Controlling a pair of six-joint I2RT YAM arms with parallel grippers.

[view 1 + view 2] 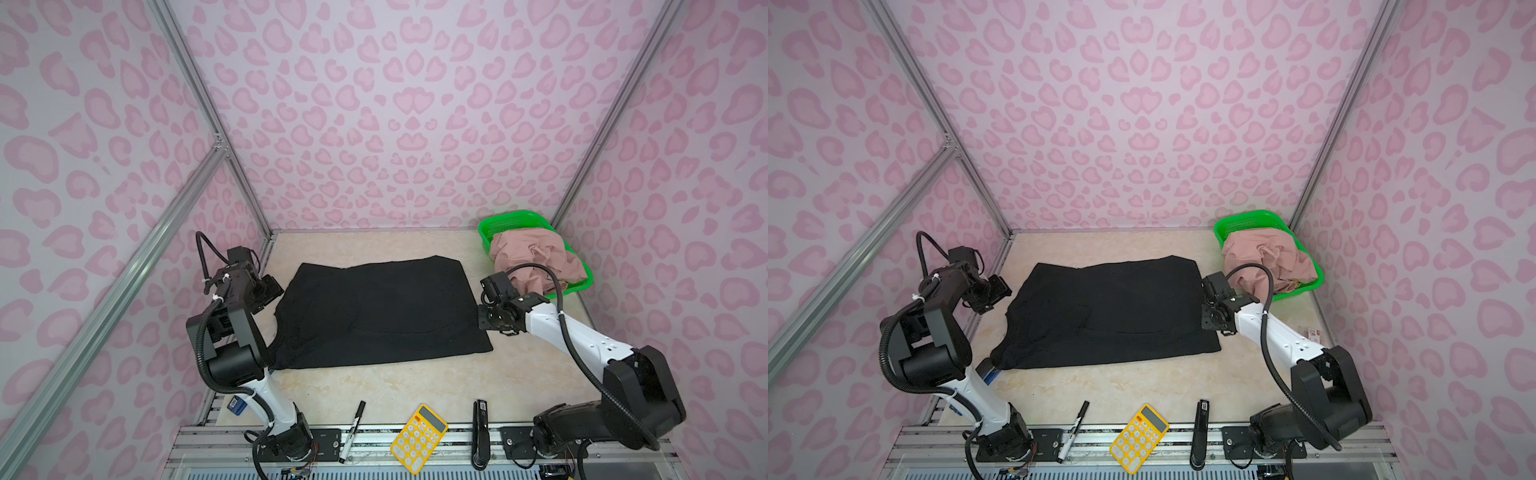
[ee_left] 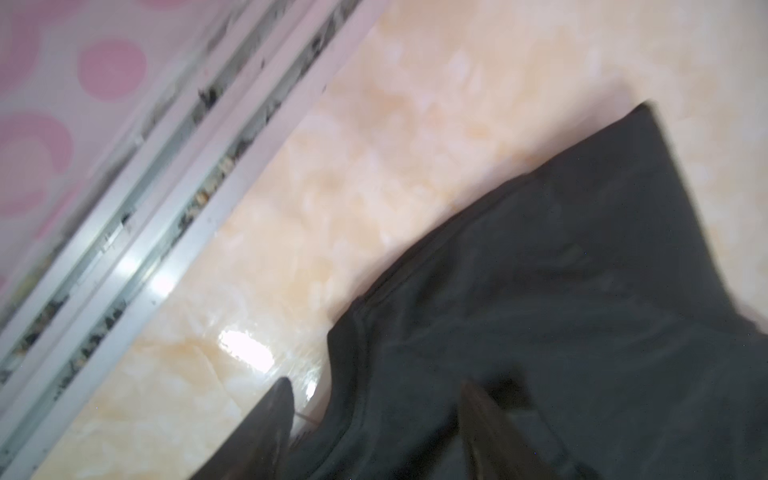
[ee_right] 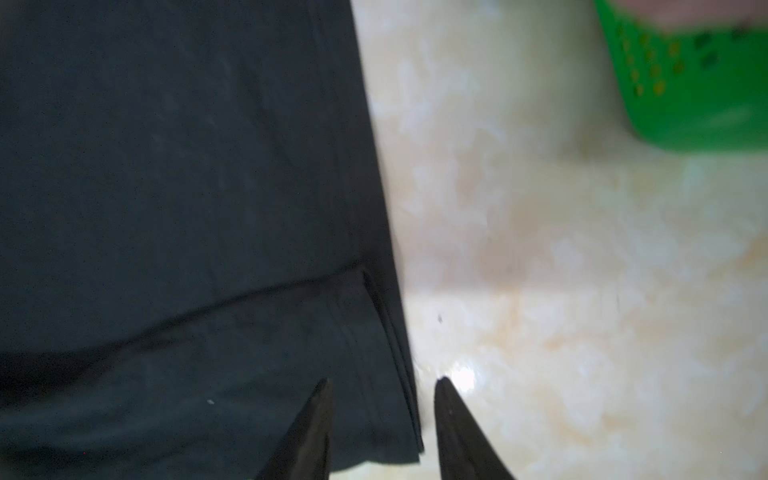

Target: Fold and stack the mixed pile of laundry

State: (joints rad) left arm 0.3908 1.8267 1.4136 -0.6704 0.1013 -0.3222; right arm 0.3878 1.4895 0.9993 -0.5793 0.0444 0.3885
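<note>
- Black-fingered left gripper (image 2: 374, 419), jaws parted, hovers over the left edge of the large black garment (image 1: 374, 311).
- That garment lies flat mid-table.
- Right gripper (image 3: 384, 419), jaws released, straddles its right edge.
- Dusty-pink garment (image 1: 536, 259) fills the far-right green basket (image 1: 496, 226).

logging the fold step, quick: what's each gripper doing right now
left gripper: open, astride an edge of the black garment, holding nothing
right gripper: open, astride its opposite edge, holding nothing
</note>
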